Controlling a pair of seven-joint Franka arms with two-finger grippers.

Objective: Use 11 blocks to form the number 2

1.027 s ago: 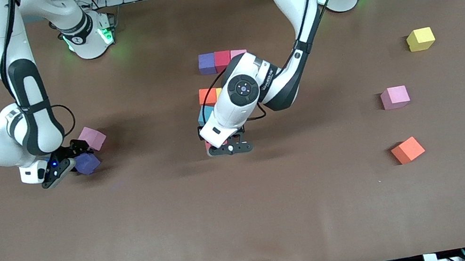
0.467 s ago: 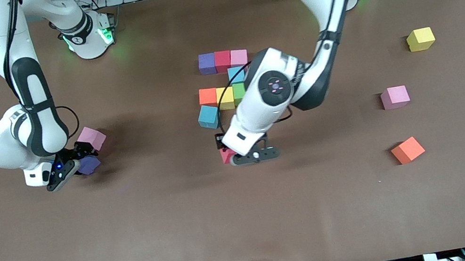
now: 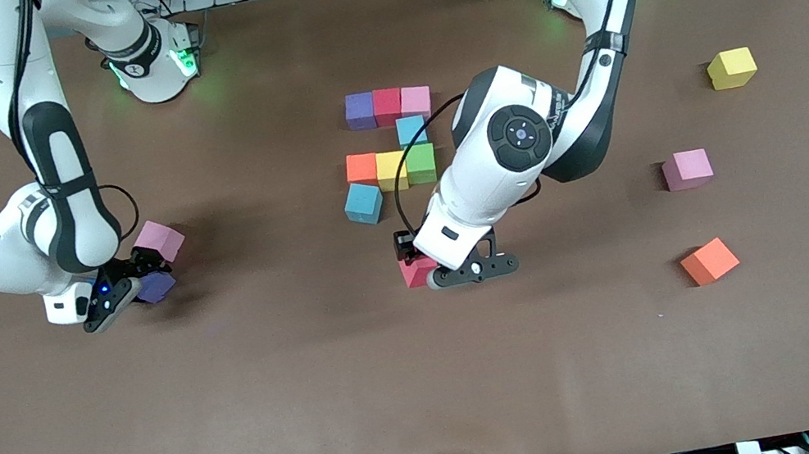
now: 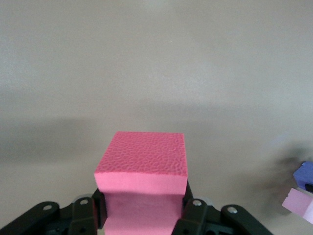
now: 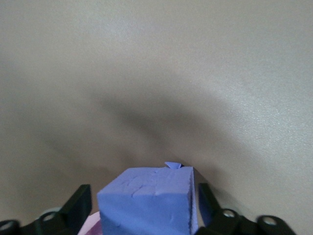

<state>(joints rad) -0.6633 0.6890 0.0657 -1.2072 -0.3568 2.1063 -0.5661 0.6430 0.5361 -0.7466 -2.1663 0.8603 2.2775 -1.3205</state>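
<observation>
Bright overhead light; soft shadows, wrist views blurry.

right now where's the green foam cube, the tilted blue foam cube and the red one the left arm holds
green foam cube (image 3: pixel 421 163), front view, top face
tilted blue foam cube (image 3: pixel 364 202), front view, top face
red foam cube (image 4: pixel 142 152), left wrist view, top face

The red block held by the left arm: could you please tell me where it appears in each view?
Front view: the red block shows beside the left tool, over bare table nearer the camera than the green block.
Left wrist view: red block, clamped between the fingers.
Right wrist view: not in it.
Shared landmark: the brown table.
</observation>
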